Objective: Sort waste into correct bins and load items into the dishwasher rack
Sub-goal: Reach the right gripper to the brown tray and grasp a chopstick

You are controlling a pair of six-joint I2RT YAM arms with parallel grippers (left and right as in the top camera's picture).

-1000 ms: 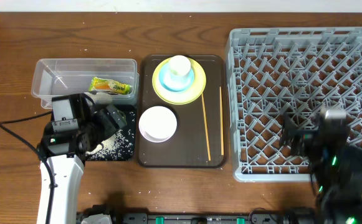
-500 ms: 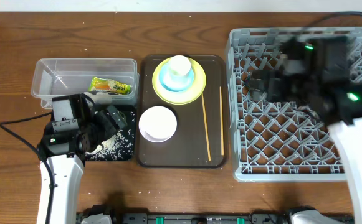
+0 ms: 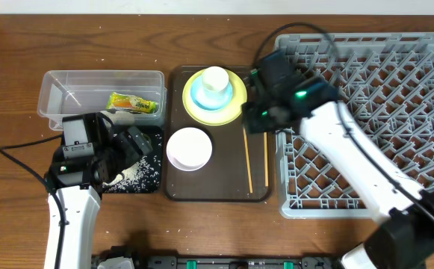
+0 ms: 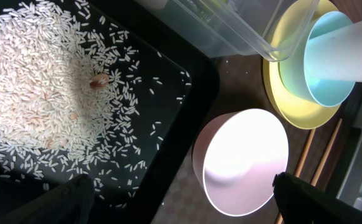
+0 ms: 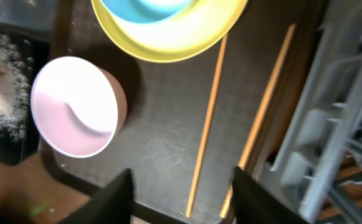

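Two thin wooden chopsticks [image 3: 246,153] lie lengthwise on the right side of the brown serving tray [image 3: 217,188]. My right gripper [image 3: 260,119] hovers over their far ends, half open and closing. In the right wrist view one chopstick [image 5: 209,112] lies in the gap between the fingers, untouched. The white cup [image 3: 215,78] stands in the blue bowl [image 3: 202,96] on the yellow plate [image 3: 231,108]. The white bowl [image 3: 189,148] sits in front of them. My left gripper [image 3: 123,149] stays open above the rice [image 4: 43,81] in the black tray [image 3: 148,179]. The wrapper [image 3: 133,103] lies in the clear tub [image 3: 101,82].
The grey dishwasher rack [image 3: 366,67] fills the right of the table, its left wall right beside the outer chopstick [image 5: 265,99]. The right arm stretches diagonally over the rack's front half. The clear tub's corner overhangs near the yellow plate [image 4: 293,106].
My right arm has swung from the rack's front right, across the rack, to the chopsticks on the brown tray. The left arm has not moved.
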